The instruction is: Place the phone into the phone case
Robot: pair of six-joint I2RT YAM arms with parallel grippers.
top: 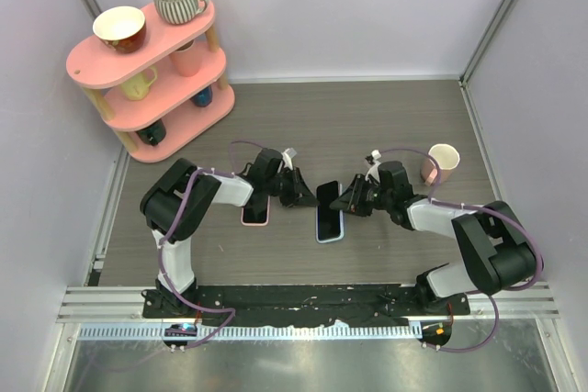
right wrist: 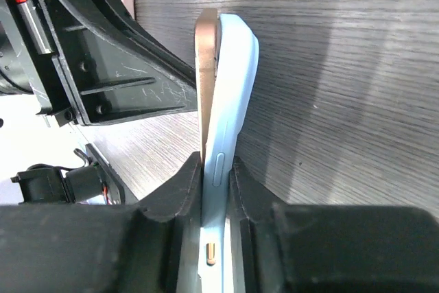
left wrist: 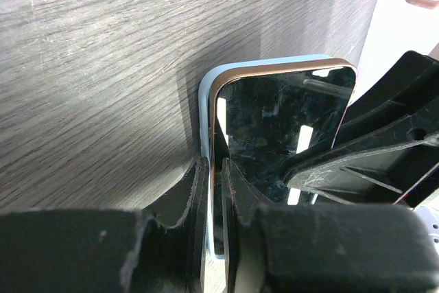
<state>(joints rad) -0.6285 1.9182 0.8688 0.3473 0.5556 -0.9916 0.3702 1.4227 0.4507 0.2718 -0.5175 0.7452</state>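
The phone (top: 329, 216) has a dark screen and a gold rim, and it lies mid-table inside a light blue phone case (top: 319, 232). Its far end is lifted off the wood. My left gripper (top: 308, 197) comes in from the left. In the left wrist view this gripper (left wrist: 218, 183) is shut on the phone's (left wrist: 281, 121) left edge, with the case (left wrist: 205, 101) wrapping that edge. My right gripper (top: 347, 201) comes in from the right. In the right wrist view it (right wrist: 216, 169) is pinched on the blue case (right wrist: 230, 87), and the gold phone edge (right wrist: 206, 53) stands out of the case at the top.
A pink phone-shaped object (top: 255, 212) lies flat under the left arm. A pale pink cup (top: 442, 162) stands behind the right arm. A pink three-tier shelf (top: 204, 36) with mugs and a bowl fills the back left corner.
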